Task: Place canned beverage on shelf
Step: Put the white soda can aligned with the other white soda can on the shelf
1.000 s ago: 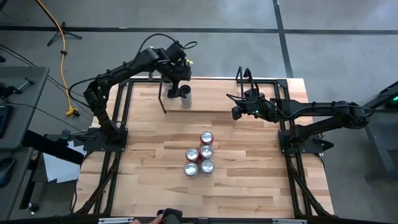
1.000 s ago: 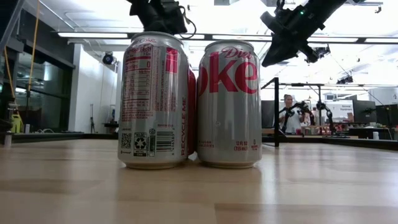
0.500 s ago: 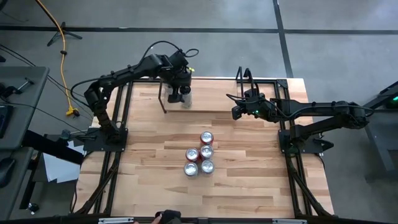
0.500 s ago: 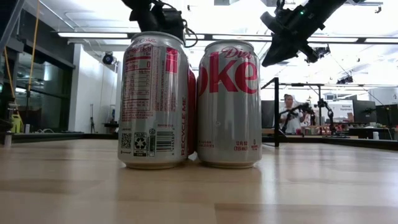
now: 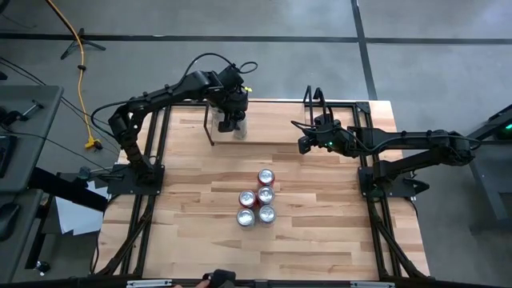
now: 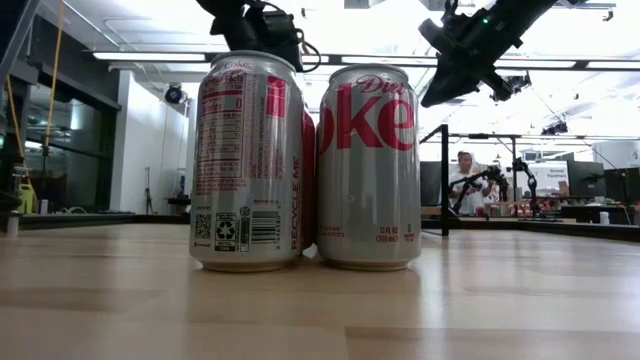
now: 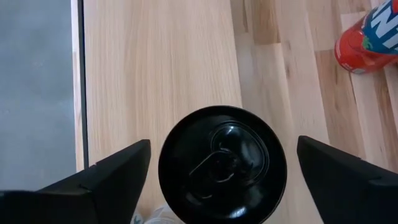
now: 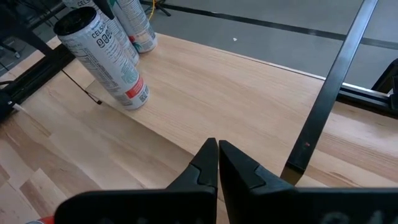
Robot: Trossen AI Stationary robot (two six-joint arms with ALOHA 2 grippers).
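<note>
Your left gripper [image 7: 217,155] hangs directly over the tall slim white can with a black top [image 7: 222,165], which stands upright on the pale wooden shelf [image 5: 272,128]; its fingers are spread wide, 1 on each side, not touching. Lower straight down. Your right gripper [image 8: 218,163] waits pinched shut near the shelf's other end.

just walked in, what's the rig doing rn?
The left claw hangs open straight over a tall silver can with a black top that stands upright on the low pale wooden shelf; its fingers flank the can without touching. The right claw waits shut over the shelf's other end. Five short soda cans sit clustered mid-table.
</note>
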